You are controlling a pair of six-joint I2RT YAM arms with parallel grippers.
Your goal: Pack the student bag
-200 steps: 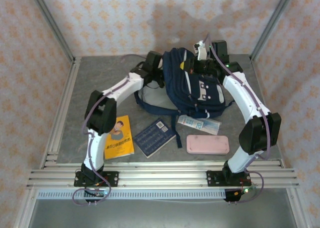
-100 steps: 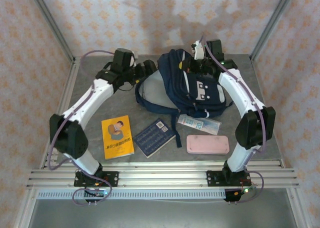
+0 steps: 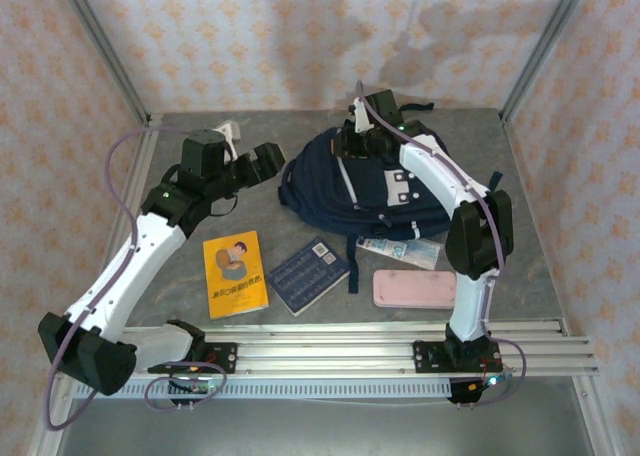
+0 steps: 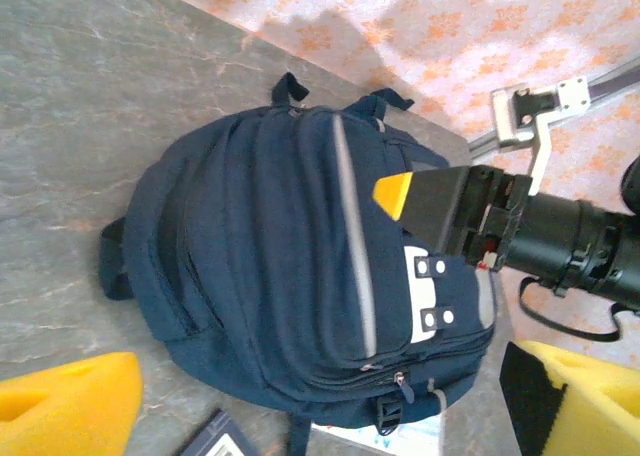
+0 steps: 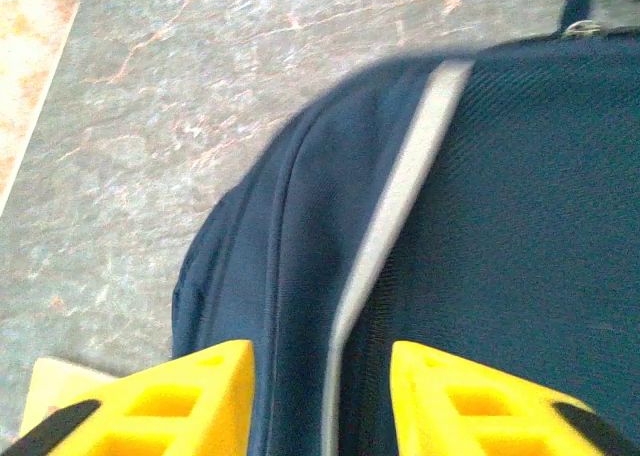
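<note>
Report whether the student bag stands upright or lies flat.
Lying flat: the student bag rests on the table with its white-flapped front pocket facing up.

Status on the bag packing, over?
Left gripper open, off the student bag. Right gripper parted over its white stripe. Yellow book, blue book, pink case lie outside, unpacked.

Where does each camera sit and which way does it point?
Top: above and behind the arms, looking down on the table; both arms show.
Left wrist: looking across at the bag; the open left end effector shows fingers at the bottom corners.
Right wrist: close over the bag; the right end effector frames its pale stripe.
Shared: all see the bag.
</note>
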